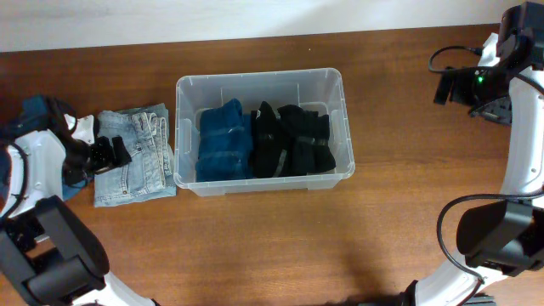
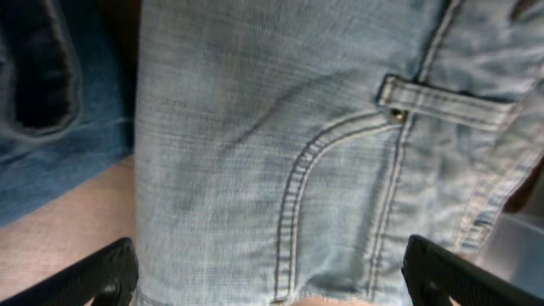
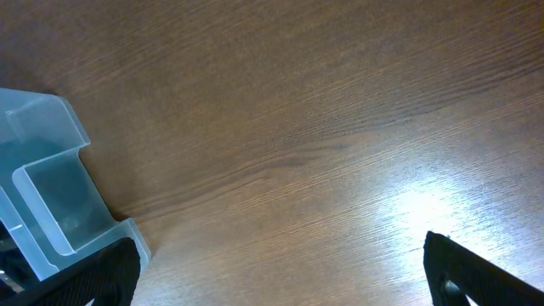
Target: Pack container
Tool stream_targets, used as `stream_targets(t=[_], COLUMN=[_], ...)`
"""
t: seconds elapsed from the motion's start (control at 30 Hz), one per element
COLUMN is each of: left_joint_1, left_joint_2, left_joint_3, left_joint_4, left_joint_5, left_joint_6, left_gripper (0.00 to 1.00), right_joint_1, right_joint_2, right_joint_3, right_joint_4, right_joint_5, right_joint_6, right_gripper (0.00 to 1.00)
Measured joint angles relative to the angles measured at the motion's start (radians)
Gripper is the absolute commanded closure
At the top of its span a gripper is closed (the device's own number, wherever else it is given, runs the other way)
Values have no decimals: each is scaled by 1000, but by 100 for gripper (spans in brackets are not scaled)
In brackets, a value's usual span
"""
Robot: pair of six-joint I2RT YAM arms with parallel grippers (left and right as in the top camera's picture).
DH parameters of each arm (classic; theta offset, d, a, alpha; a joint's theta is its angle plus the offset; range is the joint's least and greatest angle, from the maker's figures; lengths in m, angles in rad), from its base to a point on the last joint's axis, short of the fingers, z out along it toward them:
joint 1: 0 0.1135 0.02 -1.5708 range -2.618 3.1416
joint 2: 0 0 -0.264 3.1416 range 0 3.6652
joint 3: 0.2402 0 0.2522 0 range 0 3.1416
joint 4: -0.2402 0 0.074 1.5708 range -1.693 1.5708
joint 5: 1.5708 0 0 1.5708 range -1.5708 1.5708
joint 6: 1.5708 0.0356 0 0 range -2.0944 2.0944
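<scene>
The clear plastic container (image 1: pixel 263 83) stands mid-table and holds folded blue jeans (image 1: pixel 223 140) on its left and a black garment (image 1: pixel 293 140) on its right. Folded light-blue jeans (image 1: pixel 136 161) lie on the table just left of it. My left gripper (image 1: pixel 109 154) is open over these jeans' left part; in the left wrist view the light denim (image 2: pixel 280 144) fills the frame between the spread fingers (image 2: pixel 272 280). My right gripper (image 1: pixel 450 85) is open and empty, raised at the far right; its view (image 3: pixel 276 272) shows bare wood and a corner of the container (image 3: pixel 51 187).
A dark blue garment (image 1: pixel 38 109) lies at the far left edge behind the left arm, also in the left wrist view (image 2: pixel 51 102). Brown wooden table (image 1: pixel 297 246) extends in front of the container. A pale wall strip runs along the far edge.
</scene>
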Motion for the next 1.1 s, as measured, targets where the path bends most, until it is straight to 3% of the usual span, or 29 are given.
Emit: stream_targets(t=[0.33, 0.93, 1.1], left_joint_1=[0, 0, 0], left_joint_2=[0, 0, 0], left_joint_3=[-96, -102, -136], left_joint_4=[118, 144, 212], left_joint_5=[-1, -80, -92], left_joint_6=[7, -20, -23], left_gripper=[1, 0, 0], right_joint_1=[0, 0, 0], right_joint_2=[0, 0, 0], right_joint_3=[0, 0, 0], right_joint_4=[0, 0, 0], right_joint_5=[0, 0, 0], right_joint_6=[0, 0, 0], right_gripper=[2, 2, 1])
